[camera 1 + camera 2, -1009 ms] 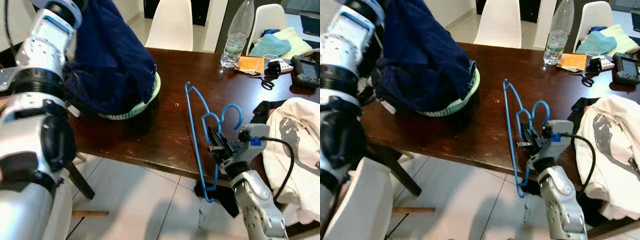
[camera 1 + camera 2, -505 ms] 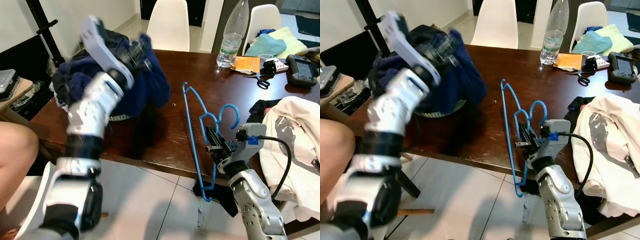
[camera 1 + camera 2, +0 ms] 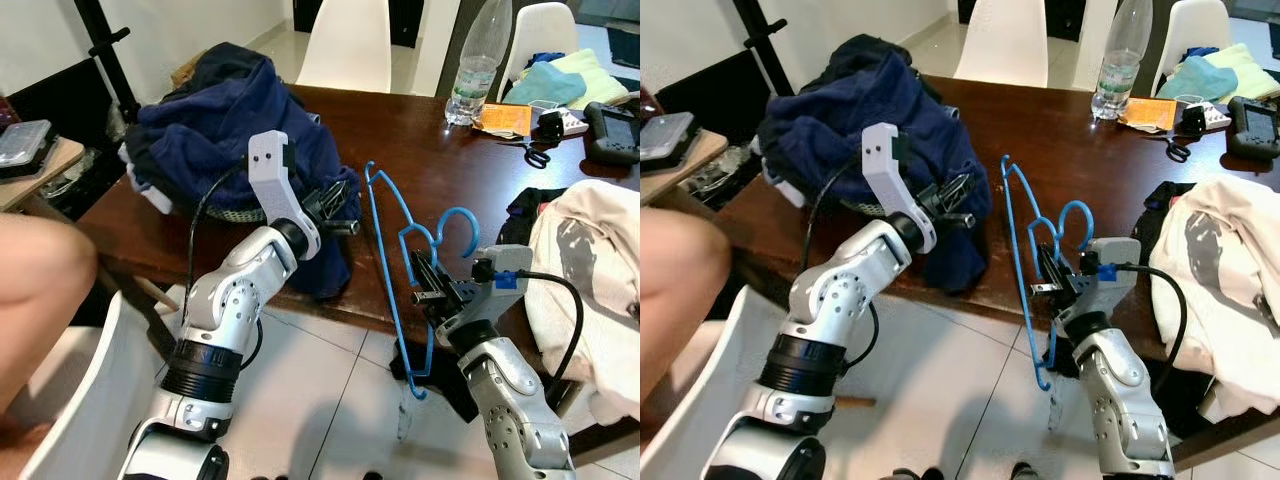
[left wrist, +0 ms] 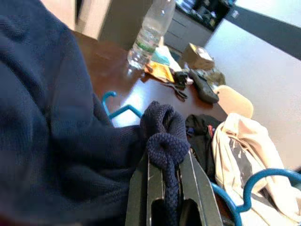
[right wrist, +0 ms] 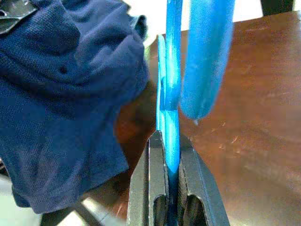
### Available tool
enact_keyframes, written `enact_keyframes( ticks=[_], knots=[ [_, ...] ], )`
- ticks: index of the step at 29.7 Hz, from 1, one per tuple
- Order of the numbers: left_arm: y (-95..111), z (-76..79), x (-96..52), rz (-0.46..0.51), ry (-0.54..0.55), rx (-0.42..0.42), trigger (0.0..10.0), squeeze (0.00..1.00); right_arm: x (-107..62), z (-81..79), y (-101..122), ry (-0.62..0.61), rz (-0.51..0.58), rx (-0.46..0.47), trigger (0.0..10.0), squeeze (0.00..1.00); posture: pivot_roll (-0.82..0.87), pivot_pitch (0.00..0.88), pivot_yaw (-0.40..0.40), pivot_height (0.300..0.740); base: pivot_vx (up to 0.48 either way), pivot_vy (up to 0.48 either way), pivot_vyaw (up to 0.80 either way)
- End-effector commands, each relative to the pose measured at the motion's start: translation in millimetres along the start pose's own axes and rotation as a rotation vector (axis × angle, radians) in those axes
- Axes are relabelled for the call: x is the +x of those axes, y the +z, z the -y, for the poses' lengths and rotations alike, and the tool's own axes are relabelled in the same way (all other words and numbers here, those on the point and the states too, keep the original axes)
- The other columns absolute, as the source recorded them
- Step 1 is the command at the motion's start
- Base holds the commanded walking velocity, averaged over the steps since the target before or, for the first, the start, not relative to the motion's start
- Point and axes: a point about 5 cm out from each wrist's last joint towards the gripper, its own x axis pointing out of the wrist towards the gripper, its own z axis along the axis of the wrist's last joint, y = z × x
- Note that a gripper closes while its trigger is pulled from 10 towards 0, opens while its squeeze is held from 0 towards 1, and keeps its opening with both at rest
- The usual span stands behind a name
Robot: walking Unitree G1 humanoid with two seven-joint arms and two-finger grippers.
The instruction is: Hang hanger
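Note:
A thin blue hanger (image 3: 383, 250) stands upright over the dark wooden table's (image 3: 400, 130) front edge. My right gripper (image 3: 428, 280) is shut on its neck below the hook; the right wrist view has the blue wire (image 5: 172, 94) pinched between the fingers (image 5: 146, 188). A heap of navy clothing (image 3: 215, 130) lies on the table's left end. My left gripper (image 3: 335, 205) is shut on a fold of this navy knit fabric (image 4: 164, 141), just left of the hanger. One part of the garment drapes over the table edge.
A water bottle (image 3: 472, 70), scissors (image 3: 530, 155) and a black device (image 3: 612, 130) sit at the far right. A cream garment (image 3: 590, 270) covers the right end. White chairs (image 3: 345, 45) stand behind. A person's knee (image 3: 40, 290) is at the left, and a black stand (image 3: 110, 60) beyond it.
My left arm has swung down from near the camera, drawing the navy garment toward the hanger and the front edge. The right gripper keeps the hanger in place.

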Motion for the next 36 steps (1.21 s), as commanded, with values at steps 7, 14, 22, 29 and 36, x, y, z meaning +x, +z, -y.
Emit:
enact_keyframes(
  ticks=[7, 14, 22, 29, 36],
  knots=[
    [-15, 23.1, 1.1, -0.044, -0.055, -0.017, 10.0, 0.00, -6.5, 7.6, -7, -0.027, -0.039, -0.008, 10.0, 0.00, 0.02, 0.165, 0.036, 0.740, -0.397, 0.000, 0.00],
    [-23, 34.7, 0.1, -0.069, -0.091, -0.016, 10.0, 0.00, -8.5, 12.1, -10, -0.048, -0.056, -0.016, 10.0, 0.00, 0.02, 0.166, 0.039, 0.740, -0.399, 0.000, 0.00],
    [-35, 42.2, -1.9, -0.101, -0.116, -0.036, 10.0, 0.00, -12.4, 19.4, -14, -0.080, -0.077, -0.014, 10.0, 0.00, 0.02, 0.168, 0.040, 0.740, -0.415, 0.000, 0.00],
    [-44, 55.9, -0.5, -0.129, -0.168, -0.080, 10.0, 0.00, -16.6, 30.6, -21, -0.147, -0.110, -0.036, 10.0, 0.00, 0.01, 0.170, 0.041, 0.740, -0.423, 0.000, 0.00],
    [-34, 33.0, 2.8, -0.058, -0.076, -0.085, 10.0, 0.00, -22.2, 42.4, -26, -0.216, -0.154, -0.082, 10.0, 0.00, 0.00, 0.170, 0.047, 0.740, -0.319, 0.000, 0.00]
  ],
)
